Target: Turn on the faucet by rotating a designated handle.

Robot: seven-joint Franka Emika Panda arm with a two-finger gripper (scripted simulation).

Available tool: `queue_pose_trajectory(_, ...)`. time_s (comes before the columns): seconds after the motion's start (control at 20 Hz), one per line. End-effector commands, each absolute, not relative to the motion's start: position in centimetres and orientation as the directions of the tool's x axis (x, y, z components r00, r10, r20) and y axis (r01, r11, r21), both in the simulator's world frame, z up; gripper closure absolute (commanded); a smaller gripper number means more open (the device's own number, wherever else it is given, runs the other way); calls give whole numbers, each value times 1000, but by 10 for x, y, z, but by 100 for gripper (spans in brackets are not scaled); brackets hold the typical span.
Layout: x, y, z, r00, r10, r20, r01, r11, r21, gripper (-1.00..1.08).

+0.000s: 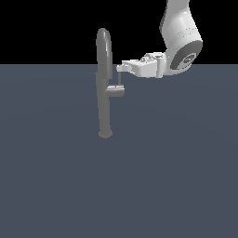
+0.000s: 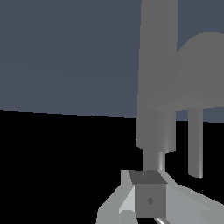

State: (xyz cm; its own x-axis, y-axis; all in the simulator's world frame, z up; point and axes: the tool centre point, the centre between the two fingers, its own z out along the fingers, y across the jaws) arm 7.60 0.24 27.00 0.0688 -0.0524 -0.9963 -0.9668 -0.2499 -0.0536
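Observation:
The faucet point(image 1: 104, 100) is a tall grey column with an arched spout on top. Its handle point(image 1: 116, 90) is a short stub on the side facing the exterior view's right, with a thin rod point(image 1: 120, 79) rising from its end. My gripper point(image 1: 121, 68) reaches in from the right at the rod's upper tip, touching it or nearly so. In the wrist view the column point(image 2: 158, 74) fills the middle, and the stub point(image 2: 201, 70) and rod point(image 2: 195, 144) stand just beside my gripper point(image 2: 148, 197). The fingers look shut, with nothing between them.
A flat dark grey floor point(image 1: 176, 176) runs all around the faucet's base. The white arm point(image 1: 179, 42) comes down from the upper right of the exterior view. Nothing else stands in view.

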Motion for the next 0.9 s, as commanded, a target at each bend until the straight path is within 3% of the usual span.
queue_pose_trajectory(0.0, 79, 4, 260, 36, -28, -999, -974, -224, -29, 108)
queue_pose_trajectory(0.85, 68, 3, 254, 1, 0, -1000, -980, -197, -1, 108)
